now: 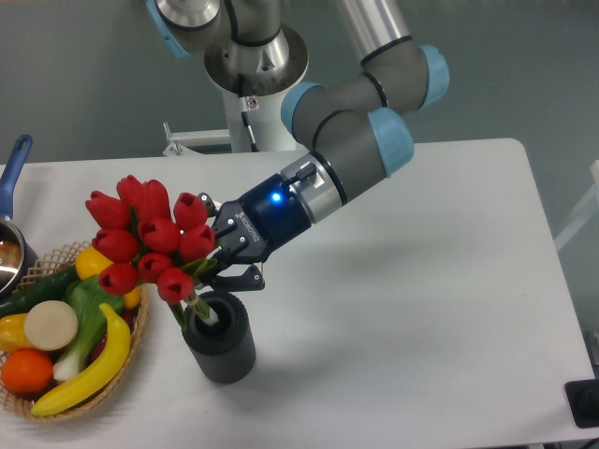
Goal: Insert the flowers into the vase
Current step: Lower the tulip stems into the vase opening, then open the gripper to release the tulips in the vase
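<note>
The flowers, a bunch of red tulips with green leaves, lean to the upper left over the vase. Their green stems reach down into the vase's round mouth. The vase is a small dark grey ribbed cylinder standing upright on the white table. My gripper comes in from the right, just above the vase's rim, and is shut on the stems below the buds. The lower stem ends are hidden inside the vase.
A wicker basket with toy fruit and vegetables, including a yellow banana, stands just left of the vase. A pot with a blue handle sits at the left edge. The robot base rises at the back.
</note>
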Tool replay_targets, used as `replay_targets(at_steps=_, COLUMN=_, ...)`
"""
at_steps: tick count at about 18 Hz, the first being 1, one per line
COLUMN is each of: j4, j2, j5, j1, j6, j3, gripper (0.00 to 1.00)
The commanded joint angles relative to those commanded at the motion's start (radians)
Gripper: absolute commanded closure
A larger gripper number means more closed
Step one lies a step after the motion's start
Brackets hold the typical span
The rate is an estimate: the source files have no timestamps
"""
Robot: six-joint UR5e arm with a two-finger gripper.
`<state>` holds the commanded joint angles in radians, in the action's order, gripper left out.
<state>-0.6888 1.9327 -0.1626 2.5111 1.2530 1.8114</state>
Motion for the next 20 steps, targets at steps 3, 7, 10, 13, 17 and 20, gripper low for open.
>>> replay_targets(at_steps=3, j4=0.000, j2=0.017, j5=-0.008, j1=0.000, j6=0.051, j3=0.038, gripper=0.78)
replay_targets(at_steps=7, j4=0.000, j2=0.055, j5=-0.009, j1=0.000, j6=0.052, j3=0.035, gripper=0.73)
replay_targets(at_steps=10, j4=0.000, j2=0.081, j5=-0.009, j1=0.006, j6=0.052, j3=0.035, gripper=0.47)
replay_targets(at_steps=13, j4=0.000, j2=0.088, j5=-0.012, j1=0.011, j6=0.046, j3=0.040, gripper=0.14)
replay_targets(at_steps=17, j4=-0.002, j2=0.083, j5=-0.014, j1=0.028, j6=0.042, j3=0.054, gripper=0.01)
replay_targets(at_steps=20, j4=0.000, j2=0.065, j5=-0.038, j1=0.052, j6=0.045, j3=0.078, gripper=0.00)
